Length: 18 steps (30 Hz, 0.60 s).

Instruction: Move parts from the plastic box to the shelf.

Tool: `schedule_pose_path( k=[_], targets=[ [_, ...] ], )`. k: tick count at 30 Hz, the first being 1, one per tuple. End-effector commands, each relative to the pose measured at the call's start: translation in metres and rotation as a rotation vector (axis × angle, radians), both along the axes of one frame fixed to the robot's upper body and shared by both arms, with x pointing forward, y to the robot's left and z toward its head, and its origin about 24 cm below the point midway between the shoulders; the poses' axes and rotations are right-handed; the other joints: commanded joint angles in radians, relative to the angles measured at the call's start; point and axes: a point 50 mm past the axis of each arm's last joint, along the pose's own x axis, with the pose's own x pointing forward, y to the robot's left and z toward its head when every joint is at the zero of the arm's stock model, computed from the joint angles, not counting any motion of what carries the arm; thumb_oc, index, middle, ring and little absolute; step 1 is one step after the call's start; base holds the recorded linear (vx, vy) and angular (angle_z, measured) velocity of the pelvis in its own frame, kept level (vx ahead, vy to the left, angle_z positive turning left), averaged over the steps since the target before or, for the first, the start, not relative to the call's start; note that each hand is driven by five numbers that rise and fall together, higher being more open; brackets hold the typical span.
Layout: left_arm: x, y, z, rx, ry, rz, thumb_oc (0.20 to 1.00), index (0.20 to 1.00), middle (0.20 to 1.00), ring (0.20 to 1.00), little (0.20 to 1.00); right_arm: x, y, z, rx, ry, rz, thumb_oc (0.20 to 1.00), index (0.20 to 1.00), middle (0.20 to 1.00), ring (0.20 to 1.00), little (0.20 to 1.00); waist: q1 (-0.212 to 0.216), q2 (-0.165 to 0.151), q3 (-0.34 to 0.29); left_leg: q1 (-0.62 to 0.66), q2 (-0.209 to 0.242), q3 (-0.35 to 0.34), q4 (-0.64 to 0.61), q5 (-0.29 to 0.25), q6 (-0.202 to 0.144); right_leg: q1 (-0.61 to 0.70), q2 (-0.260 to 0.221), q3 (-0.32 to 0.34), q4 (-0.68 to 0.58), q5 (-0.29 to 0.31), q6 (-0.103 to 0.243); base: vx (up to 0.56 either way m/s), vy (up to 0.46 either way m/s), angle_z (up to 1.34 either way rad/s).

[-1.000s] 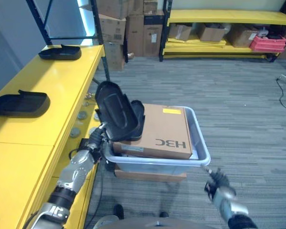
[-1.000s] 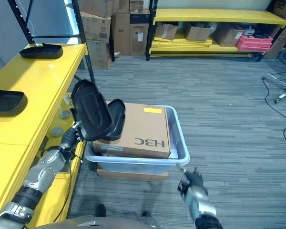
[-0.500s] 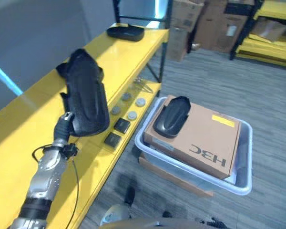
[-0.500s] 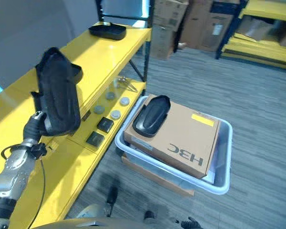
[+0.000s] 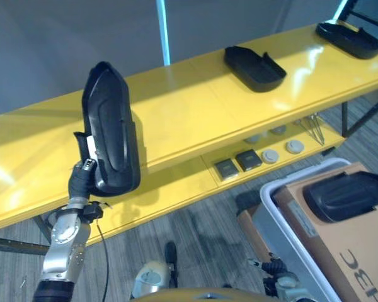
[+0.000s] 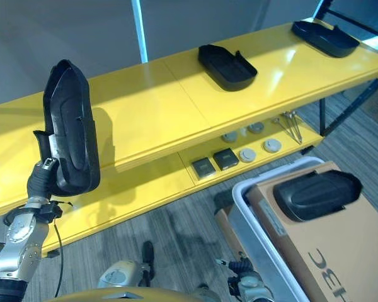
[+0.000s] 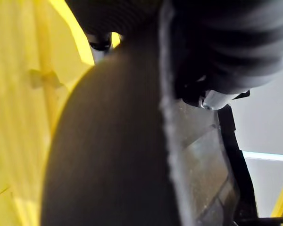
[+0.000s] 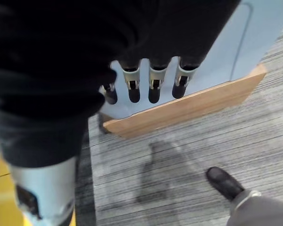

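The left hand (image 5: 83,179) has its fingers wrapped round the lower end of a long black moulded plastic part (image 5: 110,129), long axis upright, just near of the yellow shelf (image 5: 195,113) (right hand (image 8: 146,80) idle, fingers relaxed).

- This is looking like a warehouse or industrial stockroom: a long yellow shelf (image 5: 195,119) on a dark metal frame is running along a plain grey wall (image 5: 63,44).
- Moulded black parts (image 6: 227,66) are lying spaced out on its top level, and small fittings (image 6: 214,162) are sitting on the lower level.
- A plastic box (image 6: 255,217) holding a cardboard carton (image 6: 340,245) is standing on grey carpet flooring (image 6: 176,239).
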Motion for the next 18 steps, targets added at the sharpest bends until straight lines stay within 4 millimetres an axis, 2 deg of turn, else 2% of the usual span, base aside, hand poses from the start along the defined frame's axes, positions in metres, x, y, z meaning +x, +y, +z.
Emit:
schedule_pose_path(
  k=[1,2,3,4,5,6,7,8,9,10,11,16,18],
  targets=[
    [0.013,0.007,0.049,0.089,-0.226,-0.032,0.200,0.200,0.200,0.200,0.200,-0.016,0.001,-0.003,0.013,0.020,-0.054,1.000,1.000,1.000,1.000,1.000,-0.026,-0.004,-0.042,-0.117,-0.025,-0.063,0.046,-0.015,0.034,0.015,0.027,-0.015,0.129,0.033,0.029,0.22,0.250,0.27],
    [0.017,0.005,0.049,0.106,-0.222,-0.044,0.200,0.200,0.200,0.200,0.200,-0.015,0.004,-0.003,0.029,0.008,-0.067,1.000,1.000,1.000,1.000,1.000,-0.042,0.006,-0.038,-0.094,-0.046,-0.078,0.045,-0.035,0.062,-0.058,-0.007,0.025,0.309,0.081,0.049,0.20,0.258,0.23],
    [0.018,0.004,0.049,0.109,-0.218,-0.050,0.200,0.200,0.200,0.200,0.200,-0.014,0.005,-0.003,0.038,0.002,-0.075,1.000,1.000,1.000,1.000,1.000,-0.053,0.010,-0.035,-0.081,-0.058,-0.086,0.044,-0.045,0.076,-0.108,-0.020,0.059,0.402,0.102,0.059,0.13,0.207,0.30],
    [0.022,0.001,0.050,0.110,-0.222,-0.052,0.200,0.200,0.200,0.200,0.200,-0.010,0.006,-0.002,0.053,-0.013,-0.078,1.000,1.000,1.000,1.000,1.000,-0.080,0.032,-0.020,-0.054,-0.054,-0.104,0.030,-0.037,0.091,-0.204,0.002,0.116,0.490,0.150,0.042,0.02,0.063,0.57],
    [0.023,0.000,0.051,0.111,-0.224,-0.052,0.200,0.200,0.200,0.200,0.200,-0.008,0.006,-0.001,0.055,-0.017,-0.076,1.000,1.000,1.000,1.000,1.000,-0.087,0.036,-0.017,-0.044,-0.055,-0.116,0.022,-0.036,0.091,-0.228,0.013,0.135,0.494,0.154,0.039,0.02,-0.141,0.93],
    [0.030,-0.004,0.056,0.111,-0.232,-0.058,0.200,0.200,0.200,0.200,0.200,-0.004,0.007,0.000,0.066,-0.033,-0.069,1.000,1.000,1.000,1.000,1.000,-0.115,0.039,-0.001,-0.006,-0.058,-0.175,-0.006,-0.032,0.076,-0.257,0.029,0.169,0.371,0.171,0.027,0.06,-0.247,1.03],
    [0.033,-0.006,0.059,0.111,-0.238,-0.060,0.200,0.200,0.200,0.200,0.200,-0.003,0.007,0.000,0.068,-0.041,-0.064,1.000,1.000,1.000,1.000,1.000,-0.123,0.041,0.004,0.004,-0.054,-0.196,-0.017,-0.028,0.066,-0.252,0.035,0.174,0.289,0.179,0.023,0.08,-0.337,0.91],
    [0.035,-0.009,0.062,0.115,-0.244,-0.065,0.200,0.200,0.200,0.200,0.200,-0.002,0.006,0.000,0.072,-0.048,-0.066,1.000,1.000,1.000,1.000,1.000,-0.131,0.032,0.010,0.013,-0.055,-0.214,-0.024,-0.031,0.059,-0.241,0.033,0.184,0.192,0.187,0.028,0.07,-0.331,0.77],
    [0.037,-0.011,0.065,0.119,-0.249,-0.069,0.200,0.200,0.200,0.200,0.200,-0.003,0.006,0.000,0.076,-0.054,-0.069,1.000,1.000,1.000,1.000,1.000,-0.140,0.019,0.015,0.014,-0.057,-0.237,-0.025,-0.039,0.054,-0.241,0.029,0.209,0.059,0.230,0.040,0.09,-0.381,0.67],
    [0.038,-0.013,0.065,0.115,-0.251,-0.076,0.200,0.200,0.200,0.200,0.200,-0.004,0.005,0.000,0.077,-0.052,-0.075,1.000,1.000,1.000,1.000,1.000,-0.144,0.013,0.015,0.019,-0.041,-0.243,-0.028,-0.033,0.044,-0.205,0.053,0.226,-0.014,0.209,0.044,0.11,-0.364,0.53],
    [0.038,-0.013,0.063,0.110,-0.245,-0.081,0.200,0.200,0.200,0.200,0.200,-0.004,0.005,0.000,0.074,-0.046,-0.078,1.000,1.000,1.000,1.000,1.000,-0.150,0.004,0.016,0.022,-0.036,-0.256,-0.026,-0.031,0.043,-0.194,0.055,0.242,-0.048,0.233,0.053,0.11,-0.292,0.42],
    [0.035,-0.022,0.056,0.096,-0.199,-0.092,0.200,0.200,0.200,0.200,0.200,-0.007,-0.003,0.001,0.051,-0.019,-0.067,1.000,1.000,1.000,1.000,1.000,-0.143,-0.019,-0.004,0.013,0.010,-0.250,-0.022,-0.003,-0.002,-0.100,0.079,0.220,-0.158,0.225,0.042,0.08,-0.172,0.36],
    [0.034,-0.022,0.052,0.103,-0.169,-0.090,0.200,0.200,0.200,0.200,0.200,-0.011,-0.014,0.003,0.027,-0.007,-0.104,1.000,1.000,1.000,1.000,1.000,-0.143,-0.024,-0.020,0.011,0.037,-0.242,-0.024,0.007,-0.026,-0.063,0.088,0.207,-0.202,0.221,0.031,0.09,-0.151,-0.08]
  ],
)
